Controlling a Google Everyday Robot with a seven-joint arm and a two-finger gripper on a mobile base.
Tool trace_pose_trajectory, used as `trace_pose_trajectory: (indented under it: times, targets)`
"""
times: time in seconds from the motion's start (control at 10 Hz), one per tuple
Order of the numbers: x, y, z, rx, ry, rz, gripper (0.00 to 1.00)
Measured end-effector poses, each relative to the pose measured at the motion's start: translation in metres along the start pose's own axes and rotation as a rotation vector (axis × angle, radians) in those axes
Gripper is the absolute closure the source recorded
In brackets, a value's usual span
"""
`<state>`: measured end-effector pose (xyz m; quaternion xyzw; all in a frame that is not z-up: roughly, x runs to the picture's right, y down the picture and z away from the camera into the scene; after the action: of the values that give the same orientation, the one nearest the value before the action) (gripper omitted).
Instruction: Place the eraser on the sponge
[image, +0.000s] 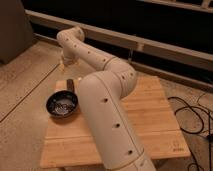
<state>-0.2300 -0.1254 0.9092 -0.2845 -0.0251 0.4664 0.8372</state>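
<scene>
My gripper hangs at the end of the arm over the far left corner of the wooden table. It is open and I see nothing held in it. A small dark block, which looks like the eraser, lies just below it on the table, next to the bowl. The gripper is above this block and apart from it. The sponge is hidden behind my arm.
A dark bowl sits on the table's left side. My thick white arm crosses the table's middle from the near edge to the far left. A black cable lies on the floor at right. A rail runs behind.
</scene>
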Motion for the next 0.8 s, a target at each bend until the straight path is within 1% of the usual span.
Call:
trace_pose_trajectory:
  times: [0.2,0.3,0.4,0.5,0.8]
  targets:
    - [0.0,-0.004,0.011,-0.056,-0.002,0.0,0.35]
    - [0.005,-0.004,0.019,-0.102,0.009,-0.004,0.35]
    - [0.008,-0.005,0.023,-0.118,0.018,-0.018,0.35]
    - [0.01,-0.006,0.025,-0.124,0.029,-0.039,0.35]
    - [0.016,-0.01,0.035,-0.107,0.074,-0.084,0.35]
